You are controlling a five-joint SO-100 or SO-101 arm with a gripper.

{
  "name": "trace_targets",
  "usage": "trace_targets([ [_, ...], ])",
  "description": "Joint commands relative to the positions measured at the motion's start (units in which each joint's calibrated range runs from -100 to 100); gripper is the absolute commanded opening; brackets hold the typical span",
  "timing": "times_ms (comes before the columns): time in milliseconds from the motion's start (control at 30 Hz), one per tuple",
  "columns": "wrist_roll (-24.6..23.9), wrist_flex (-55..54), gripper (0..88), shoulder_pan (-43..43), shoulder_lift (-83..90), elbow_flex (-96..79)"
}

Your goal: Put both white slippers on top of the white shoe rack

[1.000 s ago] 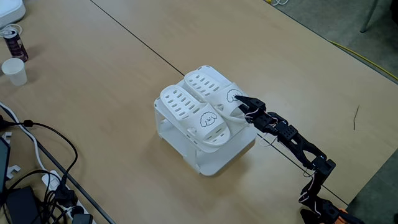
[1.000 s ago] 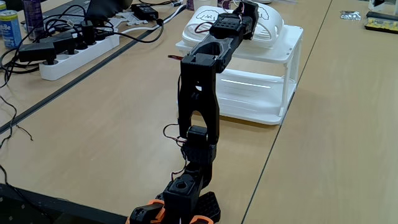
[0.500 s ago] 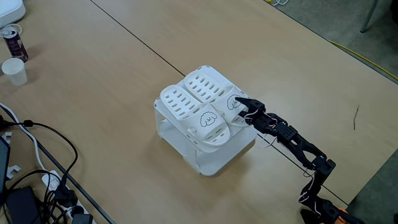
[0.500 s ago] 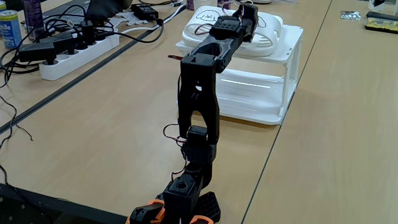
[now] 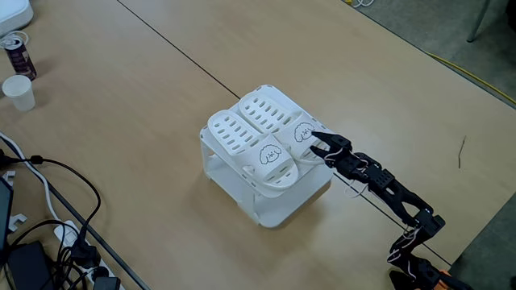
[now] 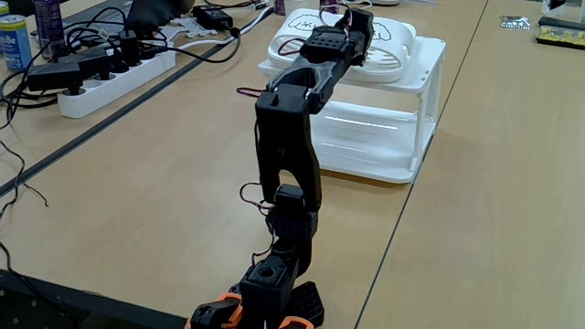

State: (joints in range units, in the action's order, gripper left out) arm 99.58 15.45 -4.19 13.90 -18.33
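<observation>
Two white slippers lie side by side on top of the white shoe rack (image 5: 280, 211), toes with the dog-face drawings toward the arm. One slipper (image 5: 240, 141) is nearer the camera in a fixed view, the other slipper (image 5: 266, 109) sits behind it. My gripper (image 5: 316, 145) hovers just off the far slipper's toe end, open, holding nothing. In the fixed view from behind the arm, the gripper (image 6: 358, 11) reaches over the rack (image 6: 384, 137), partly covering a slipper (image 6: 395, 41).
A paper cup (image 5: 18, 91) and a drink can (image 5: 17, 53) stand at the table's far left. Cables and a power strip (image 6: 110, 68) crowd that side. A dark seam (image 5: 169, 48) crosses the tabletop. The table edge runs close behind the arm's base.
The gripper let go of the far slipper's toe, opened, and drew back a little toward the arm's base. That slipper settled flat on the rack top.
</observation>
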Motion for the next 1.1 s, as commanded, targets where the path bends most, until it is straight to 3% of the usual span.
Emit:
trace_targets([
  [0,0.4,-1.3,19.5,0.6,6.7,-0.9],
  [367,0.4,-1.3,18.5,0.7,16.7,-10.0],
  [533,0.4,-1.3,0.8,0.7,23.1,-17.9],
  [800,0.4,-1.3,0.8,0.7,33.3,-32.8],
  [1067,0.4,-1.4,0.8,0.7,34.1,-36.7],
])
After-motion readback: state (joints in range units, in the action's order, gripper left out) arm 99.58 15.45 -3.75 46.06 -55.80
